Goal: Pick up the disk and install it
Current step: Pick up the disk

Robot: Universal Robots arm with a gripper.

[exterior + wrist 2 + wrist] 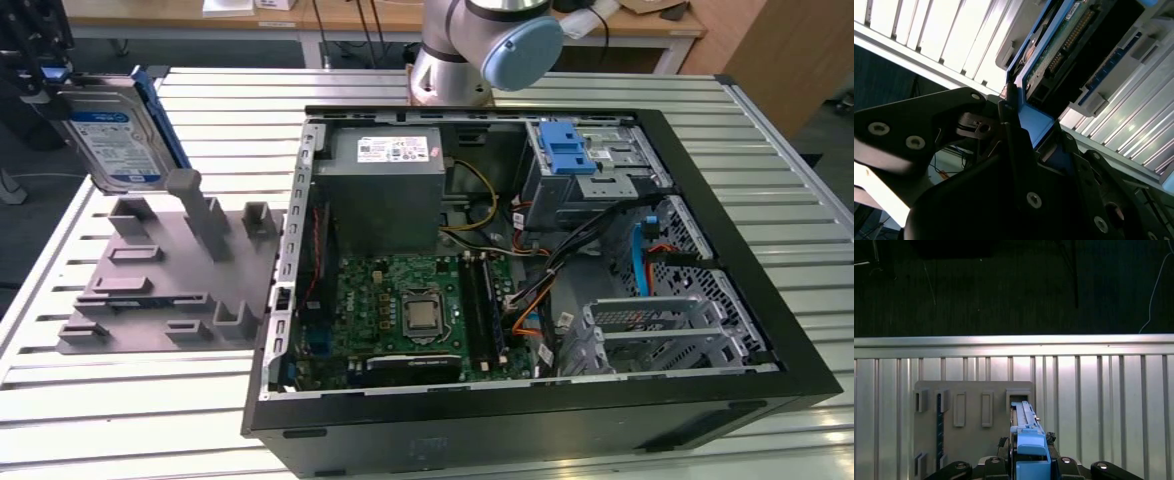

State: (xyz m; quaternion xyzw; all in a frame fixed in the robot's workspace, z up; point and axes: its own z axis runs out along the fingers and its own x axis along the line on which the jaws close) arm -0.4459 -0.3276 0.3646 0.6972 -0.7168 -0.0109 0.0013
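Gripper [1027,441] with black metal fingers [1010,131] is clamped on the blue plastic carrier of the disk [118,140], a flat silver metal hard drive with a white-and-blue label. It is held upright on edge at the exterior view's far left, over the end of a grey plastic fixture plate [160,285] that has raised posts and rectangular slots. In the first wrist view the carrier's edge lines up with one slot [1019,401]; contact with it cannot be told. In the second wrist view the disk's green circuit board and connector pins [1066,47] face the camera.

Ribbed aluminium slatted table [107,400] carries everything. The open black tower computer case [534,425] lies just beside the fixture, and the disk is well apart from its inside. In the case: grey box power supply [387,190], green motherboard [400,310], blue-latched silver drive cage [587,165], a perforated metal bay [667,330], and loose orange, yellow and black cables [534,275] between the cage and the motherboard. Grey-and-blue robot arm base [461,50] stands behind the case.
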